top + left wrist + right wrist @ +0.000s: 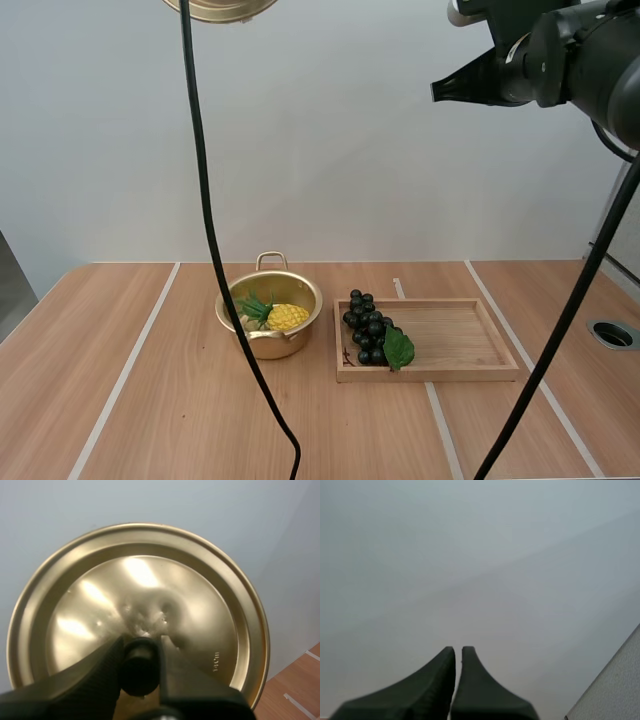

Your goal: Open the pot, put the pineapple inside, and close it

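Left hand [142, 666] pinches the black knob [138, 676] of the gold lid [150, 590], held high. Right hand [458, 656] is closed on nothing, fingers together, also high and well apart from the lid. Far below both hands the pot [302, 288] stands open on the tabletop [150, 400] with the pineapple [284, 317] inside. Beside it, grapes [368, 330] lie in a tray [470, 340].
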Controlling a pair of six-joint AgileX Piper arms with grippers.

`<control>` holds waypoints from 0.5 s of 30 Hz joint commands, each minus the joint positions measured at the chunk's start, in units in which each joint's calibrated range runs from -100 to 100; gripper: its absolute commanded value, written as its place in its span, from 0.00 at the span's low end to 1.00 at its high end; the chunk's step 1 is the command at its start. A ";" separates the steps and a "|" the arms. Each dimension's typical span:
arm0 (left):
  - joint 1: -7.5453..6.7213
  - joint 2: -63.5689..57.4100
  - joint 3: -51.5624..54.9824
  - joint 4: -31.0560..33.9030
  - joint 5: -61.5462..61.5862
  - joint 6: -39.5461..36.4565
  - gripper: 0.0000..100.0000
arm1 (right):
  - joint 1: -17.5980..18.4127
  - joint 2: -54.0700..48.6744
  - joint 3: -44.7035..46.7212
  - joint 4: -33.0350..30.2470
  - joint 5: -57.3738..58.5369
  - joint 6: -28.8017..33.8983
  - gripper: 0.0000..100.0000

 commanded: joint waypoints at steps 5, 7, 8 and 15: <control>0.08 3.57 -0.25 -2.63 -1.40 -2.16 0.00 | -0.24 -0.87 -0.14 -0.23 1.60 3.04 0.08; 0.08 4.75 -0.25 -3.05 -1.02 -2.59 0.00 | -0.24 -0.87 -0.14 -0.23 2.00 3.04 0.12; 0.08 5.25 -0.25 -3.05 -0.60 -2.73 0.00 | -0.24 -0.87 -0.14 -0.23 2.37 3.04 0.12; 0.08 8.99 0.00 -4.53 3.07 -2.92 0.00 | -0.24 -0.87 0.01 2.92 4.56 3.04 0.11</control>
